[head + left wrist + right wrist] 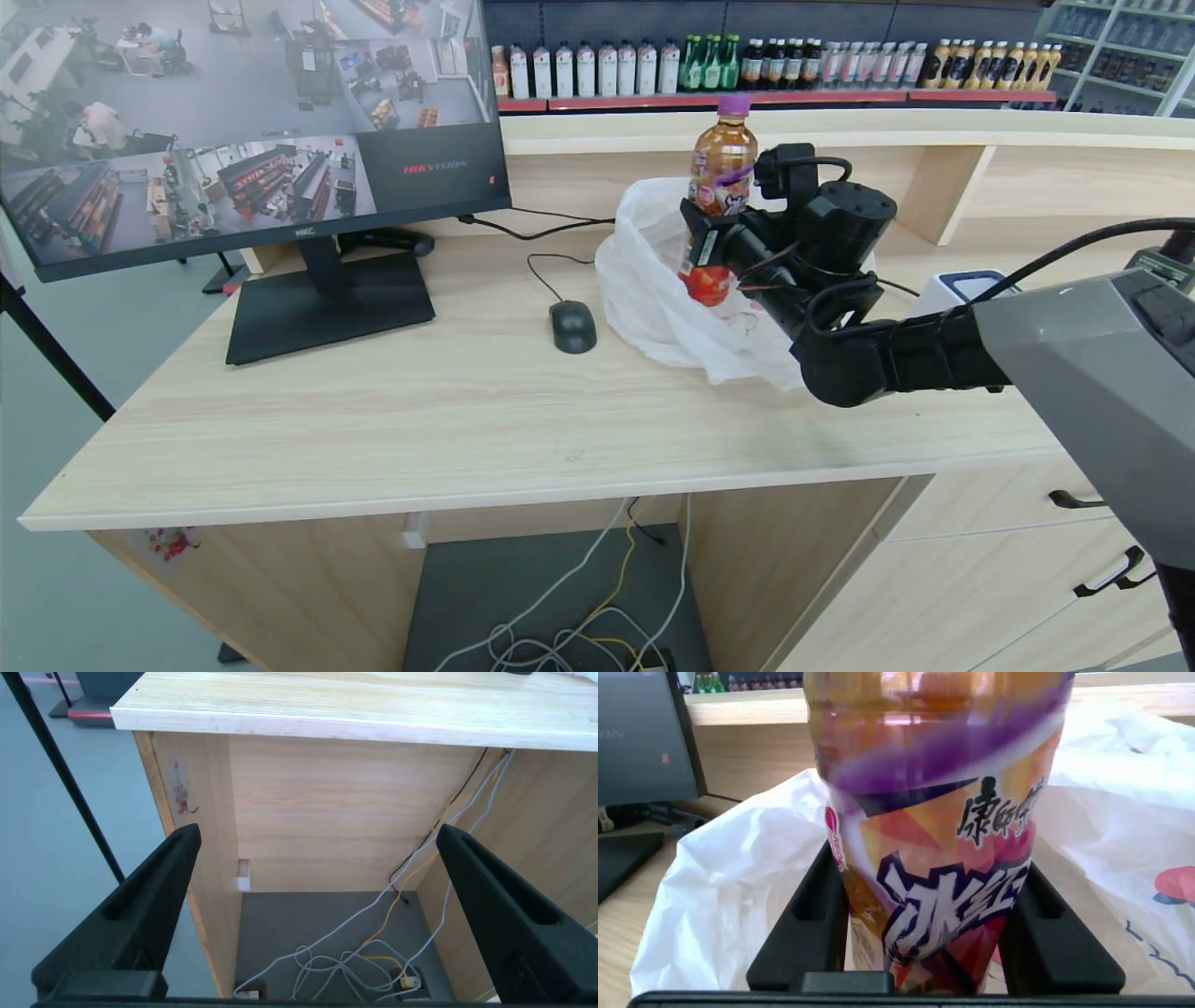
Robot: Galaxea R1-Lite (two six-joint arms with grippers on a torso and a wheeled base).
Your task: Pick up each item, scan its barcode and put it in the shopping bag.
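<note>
The bottle (724, 154) is held upright, its long axis vertical and its cap on top, clamped around its lower half by the right gripper (717, 250). The shopping bag (644, 289) lies directly beneath and just beyond the bottle, so a short descent is judged to be the move called for. The bag's crumpled rim is slack and could be caught by the jaws. Open counter (420, 411) is left towards the mouse (572, 327). Only 1 arm is near. The left gripper (318, 910) is spread wide and empty, low before the counter's front edge and well apart from the bag.
</note>
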